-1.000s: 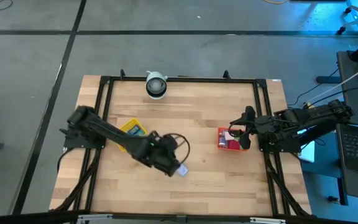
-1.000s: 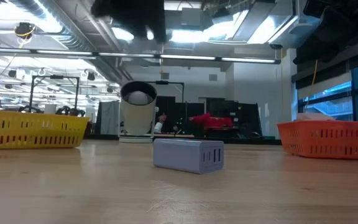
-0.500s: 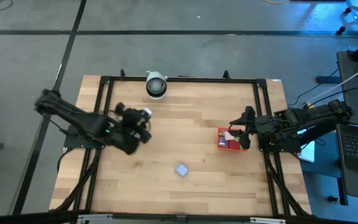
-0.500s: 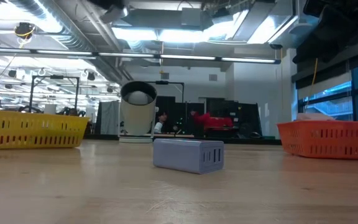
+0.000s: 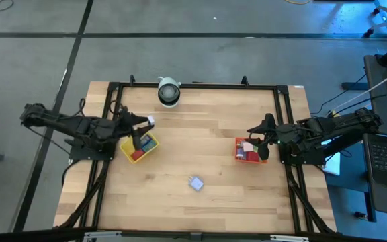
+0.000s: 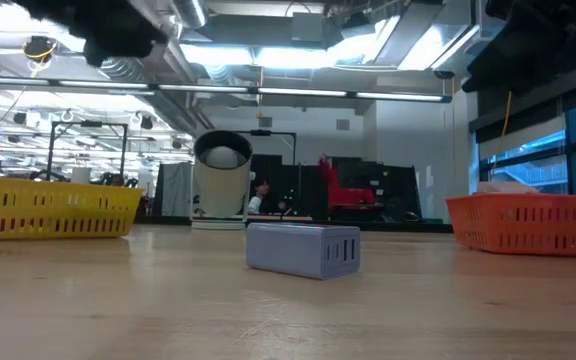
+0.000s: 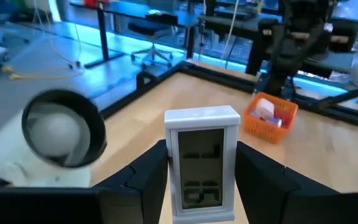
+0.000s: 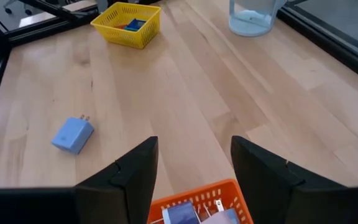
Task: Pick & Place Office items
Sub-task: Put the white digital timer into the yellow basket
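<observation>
Office items were split between two trays and the bare table. The left gripper (image 7: 199, 180) hung over the yellow tray (image 5: 127, 148), its fingers closed partway around a white upright piece (image 7: 201, 158) with a dark panel on its face; the fingers (image 7: 143, 177) pressed it from both sides. In the yellow tray lay red and blue pieces (image 5: 140, 150). Beyond it, the white-and-grey cylinder (image 5: 168, 91) stood at the table's far edge. One pale blue piece (image 5: 195, 183), a plug-like block with two prongs, lay alone in the middle of the table (image 5: 213, 141), well apart from both trays.

The right gripper (image 8: 194, 171) waited over the orange tray (image 5: 236, 149), fingers spread partway with nothing between them; pink, white and blue pieces (image 5: 250, 152) sat in that tray.

Risks, as I judged them: the white piece was held high, so a release from there could let it bounce off the pieces already in the yellow tray or tip over the rim. The grip sat low on a tall piece, so a quick swing might lever it loose. The lone blue block was small and lay flat, and a slightly off approach could push it along the wood instead of catching it.

No brand or readable writing showed; the marks on the white piece's dark panel were too blurred to read.
</observation>
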